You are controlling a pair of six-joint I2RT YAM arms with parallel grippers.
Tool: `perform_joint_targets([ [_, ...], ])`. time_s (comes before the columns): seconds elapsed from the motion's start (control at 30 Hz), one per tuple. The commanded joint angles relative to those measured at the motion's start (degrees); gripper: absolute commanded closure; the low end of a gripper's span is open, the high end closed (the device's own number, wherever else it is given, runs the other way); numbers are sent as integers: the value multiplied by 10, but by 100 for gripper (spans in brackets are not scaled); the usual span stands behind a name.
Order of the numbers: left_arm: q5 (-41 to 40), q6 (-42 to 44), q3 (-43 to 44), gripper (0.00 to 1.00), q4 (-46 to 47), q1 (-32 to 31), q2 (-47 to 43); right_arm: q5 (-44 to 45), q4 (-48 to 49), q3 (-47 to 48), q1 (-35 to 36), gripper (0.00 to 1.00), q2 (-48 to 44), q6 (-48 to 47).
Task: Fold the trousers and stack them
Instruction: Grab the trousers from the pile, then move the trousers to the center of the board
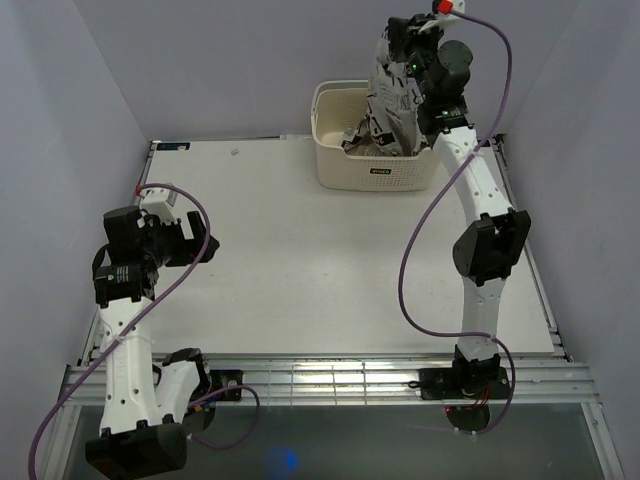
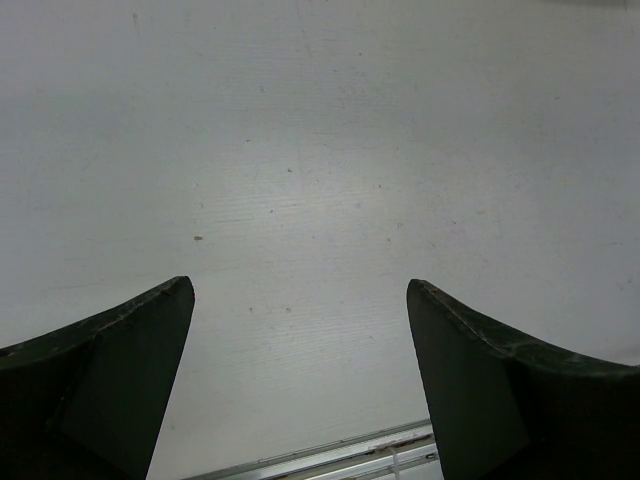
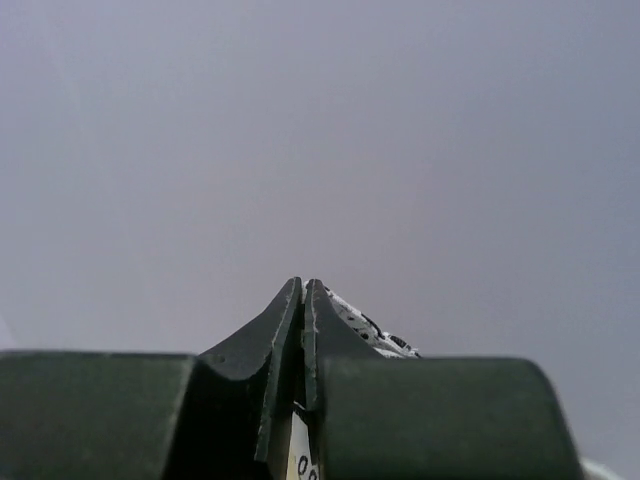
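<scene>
Right gripper (image 3: pixel 302 285) was pinched shut on a fold of the newsprint-patterned trousers (image 1: pixel 392 100). They hung bunched directly above the cream perforated basket (image 1: pixel 345 172), lower end inside it. Left gripper (image 2: pixel 300 290) — well to the near left of the basket, over the white table (image 1: pixel 300 270) — stood with fingers spread wide, holding nothing. Judged risk: the grip appeared to take only a thin edge of cloth, which could slip free — or a trailing leg could snag the rim and drag the basket.
</scene>
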Motion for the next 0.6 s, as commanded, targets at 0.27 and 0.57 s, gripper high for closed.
perform_joint_targets([
  [0.27,-17,-9,0,2,10,10,-40,37,249,67,2,92,-180,-97],
  [0.57,-35,-14,-1,2,11,13,-59,-15,298,80,3,92,-290,-125],
])
